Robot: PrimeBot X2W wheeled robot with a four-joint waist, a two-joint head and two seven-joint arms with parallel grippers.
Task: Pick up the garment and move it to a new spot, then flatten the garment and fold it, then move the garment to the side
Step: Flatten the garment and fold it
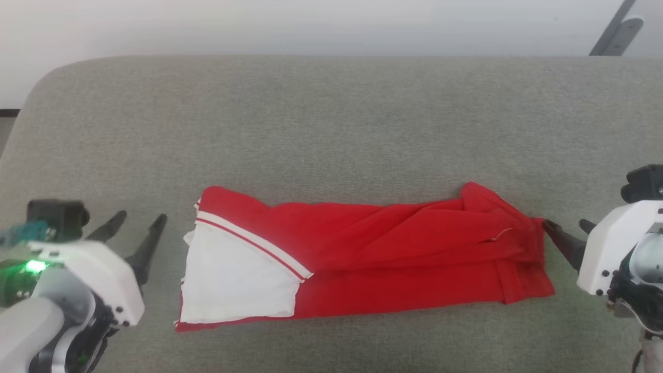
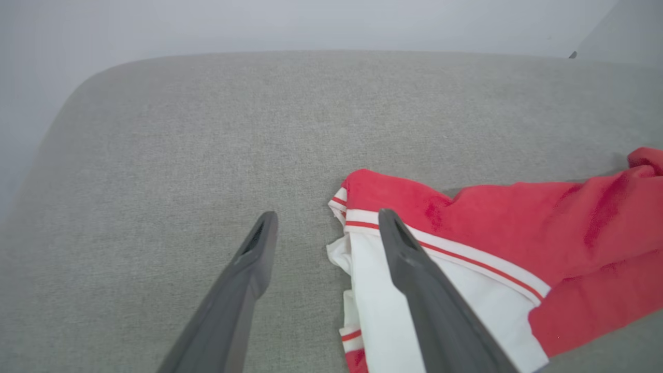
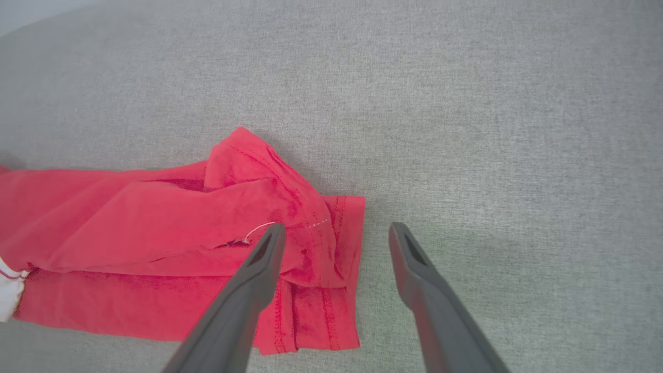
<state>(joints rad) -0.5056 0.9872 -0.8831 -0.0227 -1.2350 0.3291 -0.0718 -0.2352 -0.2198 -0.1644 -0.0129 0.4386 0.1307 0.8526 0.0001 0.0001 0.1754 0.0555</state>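
Spanning view: grey desk [image 1: 331,114]. Garment [image 1: 362,259] lies mid-desk as long folded strip, long axis left-right. White sleeve end faces left pincer [image 1: 141,217], red end faces right pincer [image 1: 565,225]. Both pincers spread apart, empty. Right nearer, one tip well above cloth's edge.

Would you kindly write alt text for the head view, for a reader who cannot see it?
A red garment with a white sleeve lies folded into a long band on a grey fabric surface. The open left gripper sits beside its sleeve end and the open right gripper beside its other end, neither holding it.
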